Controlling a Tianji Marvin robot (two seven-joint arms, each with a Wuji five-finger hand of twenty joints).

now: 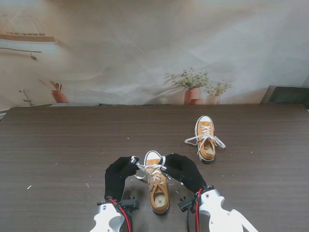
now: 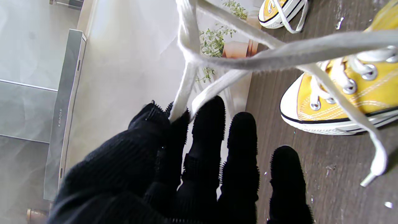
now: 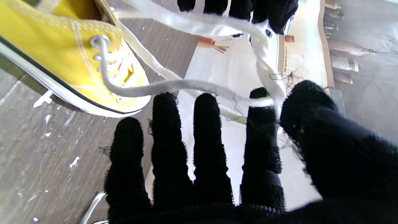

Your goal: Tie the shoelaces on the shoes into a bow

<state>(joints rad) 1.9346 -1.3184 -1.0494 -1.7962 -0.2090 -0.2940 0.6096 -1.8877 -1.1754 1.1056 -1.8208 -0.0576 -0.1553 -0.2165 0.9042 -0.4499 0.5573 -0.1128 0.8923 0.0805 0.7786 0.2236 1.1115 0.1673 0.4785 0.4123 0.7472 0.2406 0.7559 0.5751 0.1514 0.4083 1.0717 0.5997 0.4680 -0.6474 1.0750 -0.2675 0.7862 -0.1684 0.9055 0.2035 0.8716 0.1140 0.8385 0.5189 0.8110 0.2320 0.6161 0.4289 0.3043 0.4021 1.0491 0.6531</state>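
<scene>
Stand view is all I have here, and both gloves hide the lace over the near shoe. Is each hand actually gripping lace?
Observer: Yes. The left hand pinches a doubled strand of white lace between thumb and the next fingers.
Operator: And the right?
Observer: The right hand traps lace between thumb and index finger; the other fingers stand straight and hold nothing.
Operator: Any loose end?
Observer: One free lace tip hangs beside the near yellow shoe, above the table.
</scene>
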